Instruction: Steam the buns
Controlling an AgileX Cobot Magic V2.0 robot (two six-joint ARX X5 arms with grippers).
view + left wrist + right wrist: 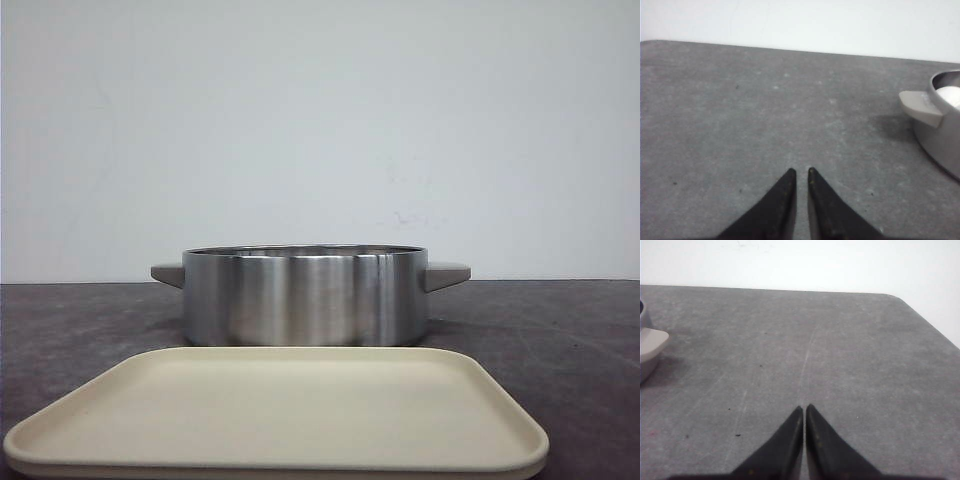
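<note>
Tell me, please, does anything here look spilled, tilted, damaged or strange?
Nothing stands out. The round steel pot stands upright on the dark grey table, behind the empty beige rectangular tray. Something white lies inside the pot. No spill shows.

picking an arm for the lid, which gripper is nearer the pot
Left, though only slightly. The left gripper sees the pot and its handle closer; the right gripper catches just the other handle at its view's edge.

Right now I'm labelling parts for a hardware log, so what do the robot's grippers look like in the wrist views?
Only the fingers show. The left gripper has two matte black fingers tapering to sharp points, wedge-shaped. The right gripper looks the same: two black pointed fingers. No cables, markings or arm links are visible, and neither arm appears in the front view.
</note>
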